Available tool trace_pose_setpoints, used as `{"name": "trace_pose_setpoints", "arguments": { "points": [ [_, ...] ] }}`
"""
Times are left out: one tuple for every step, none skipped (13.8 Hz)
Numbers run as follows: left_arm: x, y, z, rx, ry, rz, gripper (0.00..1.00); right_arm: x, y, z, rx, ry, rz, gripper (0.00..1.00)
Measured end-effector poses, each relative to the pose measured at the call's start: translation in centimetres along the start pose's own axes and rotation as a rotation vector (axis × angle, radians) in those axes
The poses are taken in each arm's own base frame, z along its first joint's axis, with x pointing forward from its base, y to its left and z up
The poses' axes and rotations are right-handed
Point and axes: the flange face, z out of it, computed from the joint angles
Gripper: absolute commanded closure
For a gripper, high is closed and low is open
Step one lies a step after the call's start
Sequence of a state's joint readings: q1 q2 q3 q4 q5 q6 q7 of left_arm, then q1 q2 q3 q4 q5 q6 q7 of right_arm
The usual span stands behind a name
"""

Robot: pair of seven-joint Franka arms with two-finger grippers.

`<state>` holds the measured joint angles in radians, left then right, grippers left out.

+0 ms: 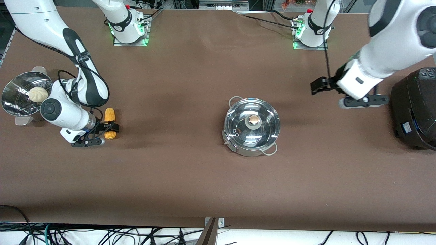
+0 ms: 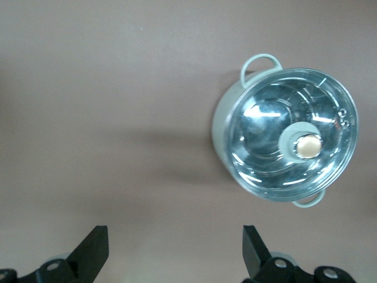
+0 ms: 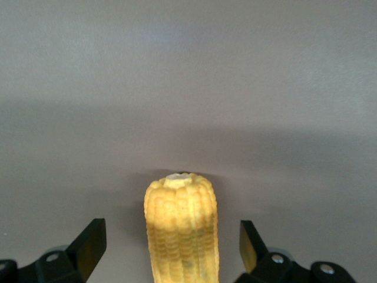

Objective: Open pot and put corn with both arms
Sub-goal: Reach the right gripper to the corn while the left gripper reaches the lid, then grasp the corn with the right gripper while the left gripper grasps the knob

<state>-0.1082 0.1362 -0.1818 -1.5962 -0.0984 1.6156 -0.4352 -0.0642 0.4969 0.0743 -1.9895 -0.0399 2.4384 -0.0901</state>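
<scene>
The steel pot (image 1: 251, 136) stands mid-table with its glass lid (image 1: 264, 119) on, knob (image 1: 253, 119) up. It also shows in the left wrist view (image 2: 259, 127). The yellow corn (image 1: 109, 115) lies on the table toward the right arm's end. My right gripper (image 1: 109, 128) is open and low over the corn, one finger on each side of it; the right wrist view shows the corn (image 3: 181, 218) between the open fingers of the gripper (image 3: 171, 236) with gaps on both sides. My left gripper (image 1: 316, 86) is open and empty in the air, over bare table between pot and cooker; it is open in its wrist view (image 2: 175, 242).
A perforated steel steamer bowl (image 1: 15, 93) with a white bun (image 1: 38, 94) stands at the right arm's end of the table, beside the right arm's wrist. A big black cooker (image 1: 414, 109) stands at the left arm's end. Brown cloth covers the table.
</scene>
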Motion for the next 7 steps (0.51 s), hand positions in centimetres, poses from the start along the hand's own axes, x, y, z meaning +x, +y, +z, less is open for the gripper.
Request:
{"name": "trace_pose_setpoints", "arguments": {
  "points": [
    [-0.1, 1.9, 1.1, -0.002, 0.001, -0.019, 0.0, -0.3, -0.1, 0.4, 0.0, 0.004, -0.004, 0.0],
    [-0.1, 4.0, 2.4, -0.008, 0.005, -0.027, 0.0, -0.6, -0.1, 0.7, 0.0, 0.006, -0.009, 0.0],
    [-0.3, 6.4, 4.0, -0.016, 0.008, -0.023, 0.0, -0.8, -0.1, 0.8, -0.001, 0.01, -0.019, 0.0],
    [-0.3, 8.4, 5.6, -0.024, 0.012, -0.014, 0.0, -0.9, -0.2, 0.9, -0.001, 0.015, -0.034, 0.0],
    [-0.3, 10.0, 7.1, -0.029, 0.015, 0.004, 0.0, -1.1, -0.2, 1.0, -0.002, 0.02, -0.047, 0.0],
    [-0.1, 11.2, 8.8, -0.027, 0.012, 0.02, 0.0, -1.2, -0.2, 1.2, -0.002, 0.026, -0.055, 0.0],
    [0.0, 12.2, 10.4, -0.019, 0.006, 0.035, 0.0, -1.3, -0.2, 1.3, -0.004, 0.035, -0.066, 0.0]
  ]
}}
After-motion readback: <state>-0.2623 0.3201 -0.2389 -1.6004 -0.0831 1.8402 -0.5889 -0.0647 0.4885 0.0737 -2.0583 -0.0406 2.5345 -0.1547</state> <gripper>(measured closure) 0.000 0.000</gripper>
